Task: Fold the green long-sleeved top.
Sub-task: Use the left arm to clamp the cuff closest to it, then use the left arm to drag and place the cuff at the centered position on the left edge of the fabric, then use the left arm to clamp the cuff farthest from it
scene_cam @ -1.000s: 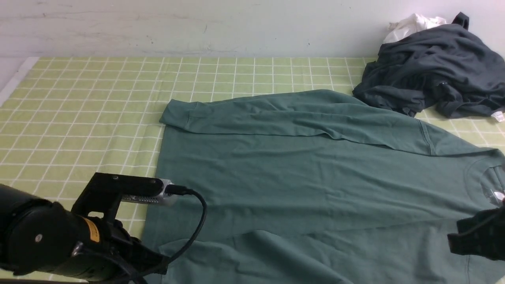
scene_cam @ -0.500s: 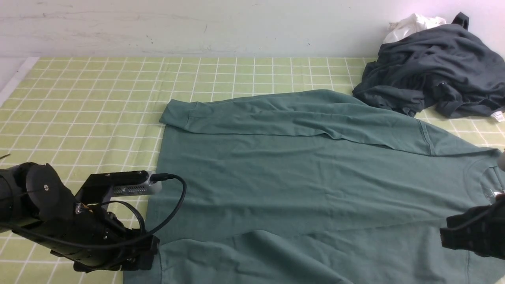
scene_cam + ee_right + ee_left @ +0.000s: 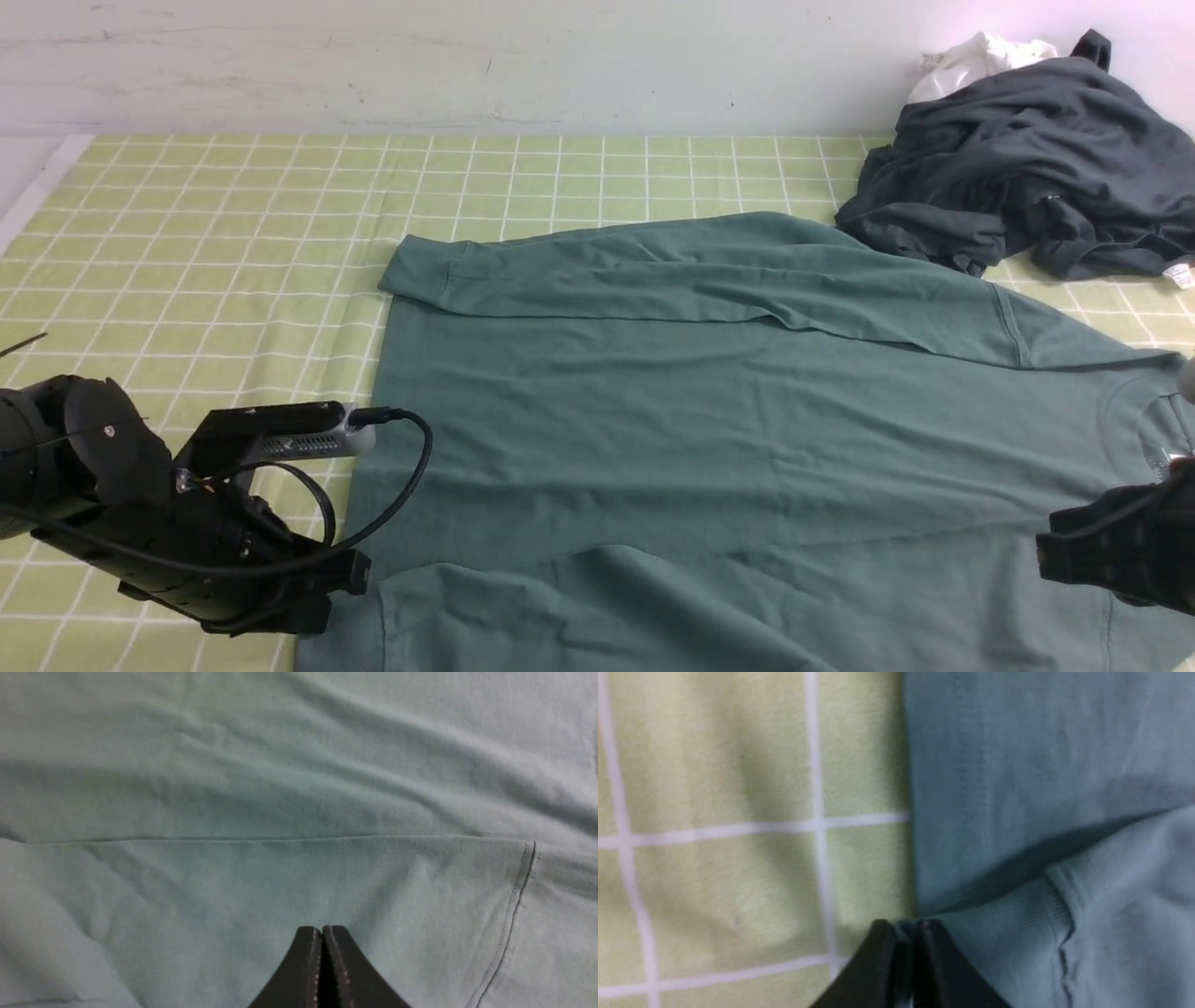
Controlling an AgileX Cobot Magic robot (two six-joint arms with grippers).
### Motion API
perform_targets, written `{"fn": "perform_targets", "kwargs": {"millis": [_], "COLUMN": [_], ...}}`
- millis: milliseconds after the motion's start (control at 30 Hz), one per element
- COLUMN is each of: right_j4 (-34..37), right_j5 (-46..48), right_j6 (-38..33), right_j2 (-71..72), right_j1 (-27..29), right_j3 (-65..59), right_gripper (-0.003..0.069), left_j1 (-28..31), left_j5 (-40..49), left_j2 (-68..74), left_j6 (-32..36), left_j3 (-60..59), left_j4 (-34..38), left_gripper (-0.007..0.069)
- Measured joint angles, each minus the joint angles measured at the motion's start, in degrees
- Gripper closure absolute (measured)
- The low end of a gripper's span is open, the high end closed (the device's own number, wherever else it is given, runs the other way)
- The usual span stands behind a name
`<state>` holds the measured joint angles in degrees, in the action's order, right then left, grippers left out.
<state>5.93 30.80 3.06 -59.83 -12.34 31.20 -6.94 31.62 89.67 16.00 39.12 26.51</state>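
Observation:
The green long-sleeved top (image 3: 700, 420) lies flat across the checked mat, neck toward the right. Its far sleeve (image 3: 653, 271) is folded over the body, and its near sleeve (image 3: 607, 607) lies along the front edge. My left gripper (image 3: 350, 574) sits low at the top's front left corner. In the left wrist view this gripper (image 3: 906, 926) is shut on the ribbed sleeve cuff (image 3: 1017, 914), with a strip of teal fabric between the fingers. My right gripper (image 3: 1046, 560) is over the cloth near the shoulder seam (image 3: 518, 891). Seen from its own wrist, the right gripper (image 3: 322, 928) is shut and holds nothing.
A crumpled charcoal-grey garment (image 3: 1018, 168) lies at the back right, with a small white cloth (image 3: 976, 56) behind it against the wall. The yellow-green checked mat (image 3: 233, 215) covers the table to the left of the top.
My left arm has dropped to the near sleeve's cuff, and its jaws have closed on it. The right gripper has edged slightly left.

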Motion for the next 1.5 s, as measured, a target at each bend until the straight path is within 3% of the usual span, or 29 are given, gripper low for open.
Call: {"fn": "perform_targets", "kwargs": {"millis": [267, 500, 867, 1100, 1200, 1233, 1367, 1500], "right_j4": [0.18, 0.18, 0.18, 0.18, 0.18, 0.18, 0.18, 0.18], "right_j5": [-0.06, -0.06, -0.06, -0.06, -0.31, -0.45, -0.85, -0.90], "right_j6": [0.00, 0.00, -1.49, -1.53, -1.98, -2.63, -3.83, -5.05], "right_j2": [0.00, 0.00, 0.00, 0.00, 0.00, 0.00, -0.13, -0.25], "right_j1": [0.00, -0.02, -0.02, -0.02, -0.02, -0.02, -0.02, -0.02], "right_j3": [0.00, 0.00, 0.00, 0.00, 0.00, 0.00, 0.00, 0.00], "right_gripper": [0.0673, 0.0673, 0.0673, 0.0673, 0.0673, 0.0673, 0.0673, 0.0673], "left_j1": [0.00, 0.00, 0.53, 2.59, 2.73, 2.73, 2.73, 2.73], "left_j5": [4.36, 0.08, -0.12, 1.23, 0.59, -0.25, -1.78, -1.77], "left_j2": [-6.66, -6.49, 16.48, 27.57, 31.69, 34.34, 40.80, 44.75], "left_j6": [3.57, 12.02, 12.19, 8.87, 8.70, 8.70, 7.89, 4.42], "left_j3": [7.40, 16.11, 34.35, 48.19, 53.52, 57.10, 63.75, 67.94], "left_j4": [0.54, 0.54, -0.69, -3.91, -5.21, -5.42, -5.67, -6.08], "left_gripper": [0.0625, 0.0625, 0.0612, 0.0488, 0.0391, 0.0319, 0.0200, 0.0180]}}
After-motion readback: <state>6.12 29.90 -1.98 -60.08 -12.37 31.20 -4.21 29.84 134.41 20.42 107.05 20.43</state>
